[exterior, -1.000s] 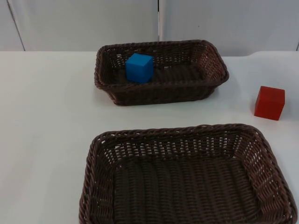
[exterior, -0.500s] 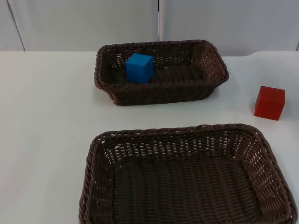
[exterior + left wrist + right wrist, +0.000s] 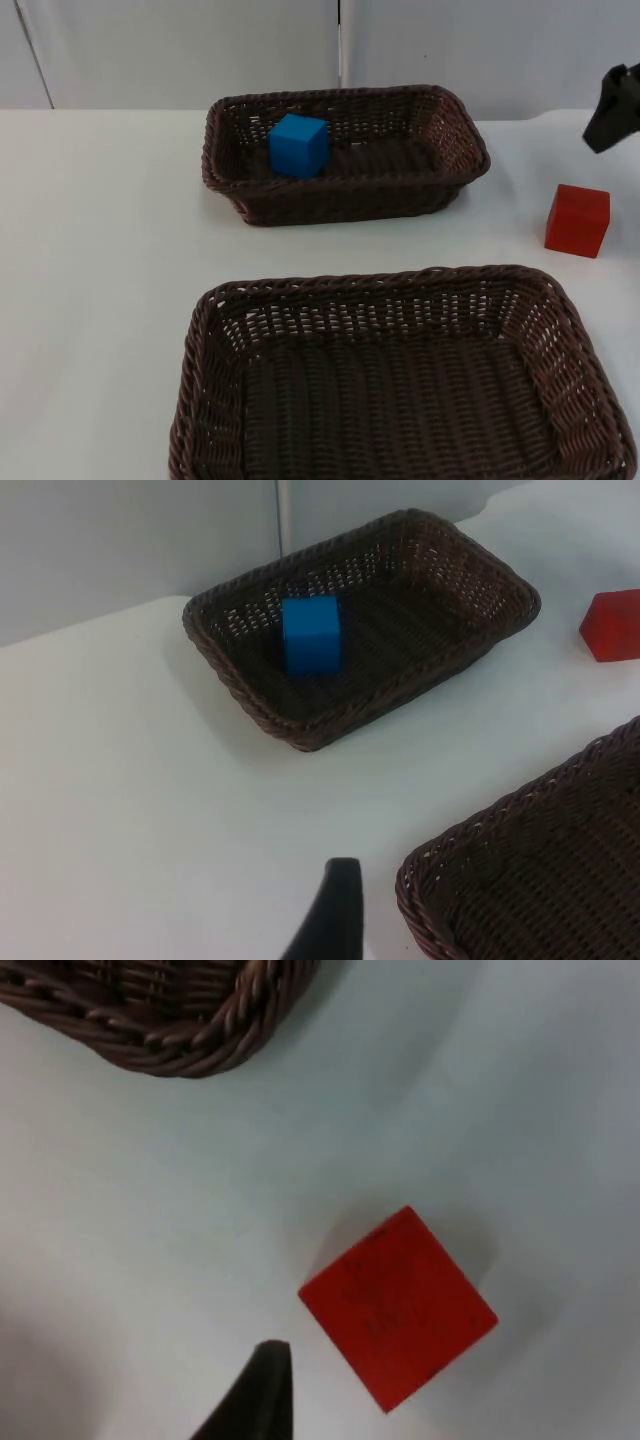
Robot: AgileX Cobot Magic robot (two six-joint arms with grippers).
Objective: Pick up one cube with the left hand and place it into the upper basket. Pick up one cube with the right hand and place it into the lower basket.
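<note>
A blue cube [image 3: 298,145] rests inside the upper basket [image 3: 455,130], near its left end; the left wrist view has the same cube [image 3: 311,633] and basket [image 3: 230,685]. A red cube [image 3: 577,220] stands on the white table right of that basket. The lower basket [image 3: 200,390] holds nothing. My right gripper [image 3: 612,110] comes in at the far right, behind and above the red cube [image 3: 398,1305], which lies close in front of it [image 3: 262,1385]. My left gripper [image 3: 330,920] waits over bare table, left of the baskets.
The grey partition wall [image 3: 200,50] closes the table's far side just behind the upper basket. Bare white table [image 3: 90,250] stretches left of both baskets. A strip of table separates the two baskets. The upper basket's corner [image 3: 170,1050] lies near the red cube.
My right gripper has come into the top view at the far right, behind the red cube. Both cubes and both baskets have stayed where they were.
</note>
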